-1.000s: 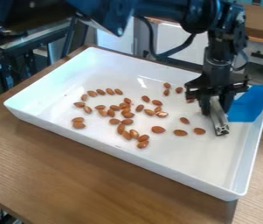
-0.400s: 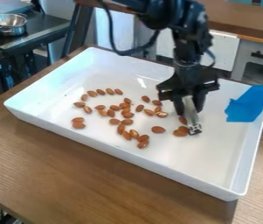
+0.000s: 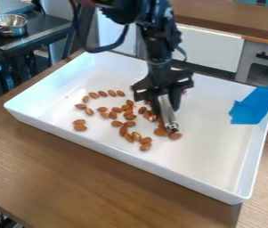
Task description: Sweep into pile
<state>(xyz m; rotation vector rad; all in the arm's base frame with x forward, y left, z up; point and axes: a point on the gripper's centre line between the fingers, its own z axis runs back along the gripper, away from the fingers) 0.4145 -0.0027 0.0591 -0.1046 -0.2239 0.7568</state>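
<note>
The pincer [image 3: 164,103] hangs over the middle of a white tray [image 3: 210,153], closed on a metal bar [image 3: 169,117] that slants down from its grip, the low end out in front and near the tray's floor. The almonds [image 3: 80,128] lie inside the tray, mostly in its left half and centre. Some are right by the bar: one at its low end, another just left of that end, and a few partly hidden behind the bar and the pincer. Left of these, a loose bunch trails toward the front, ending in two that touch. Farther left, more almonds make a curved row toward the back, and a pair lies apart, nearer the tray's left front side. A blue sheet [image 3: 250,109] hangs over the tray's right edge and partly inside it. The tray stands on a wooden bench [image 3: 71,171]. Beyond, at the upper left, a metal bowl [image 3: 9,24] sits on a dark surface [image 3: 38,32].
</note>
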